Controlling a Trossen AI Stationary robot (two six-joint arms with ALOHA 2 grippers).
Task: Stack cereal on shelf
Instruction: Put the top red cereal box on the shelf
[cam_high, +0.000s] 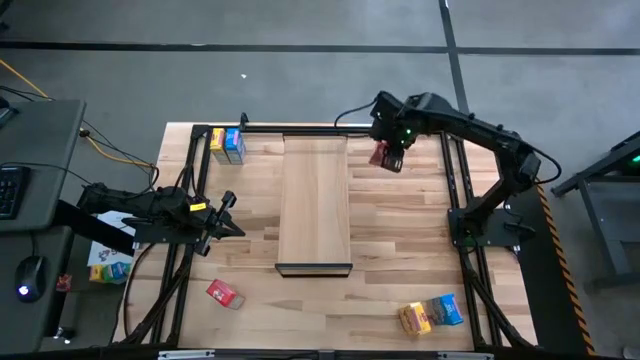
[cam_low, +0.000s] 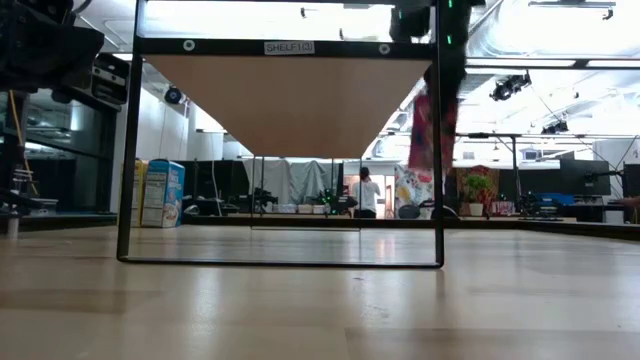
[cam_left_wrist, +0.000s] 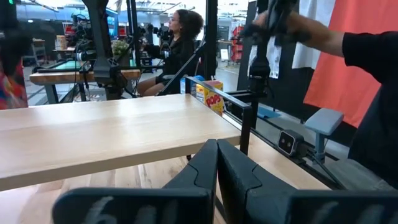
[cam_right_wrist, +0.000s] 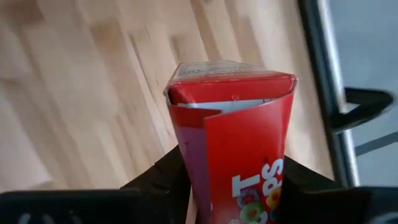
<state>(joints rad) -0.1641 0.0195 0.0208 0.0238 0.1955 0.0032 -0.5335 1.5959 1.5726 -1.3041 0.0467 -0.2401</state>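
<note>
Red cereal box (cam_right_wrist: 233, 140), clamped between the two fingers of the right gripper (cam_high: 389, 158), hangs clear of the tabletop (cam_high: 400, 230) just beside the shelf board's (cam_high: 314, 195) far right corner; its long axis runs near vertical, torn top flap outward. Printed letters "OOPS" show in part. The shelf frame carries the tag "SHELF1" (cam_low: 289, 47); its board runs lengthwise front to back, its dark lip (cam_high: 314, 268) at the near end. A yellow and blue pair (cam_high: 227, 145) stands far left, another pair (cam_high: 432, 314) lies near right, a second red box (cam_high: 224, 294) near left. Left gripper (cam_high: 228, 212), fingers closed and empty, waits left of the shelf.
</note>
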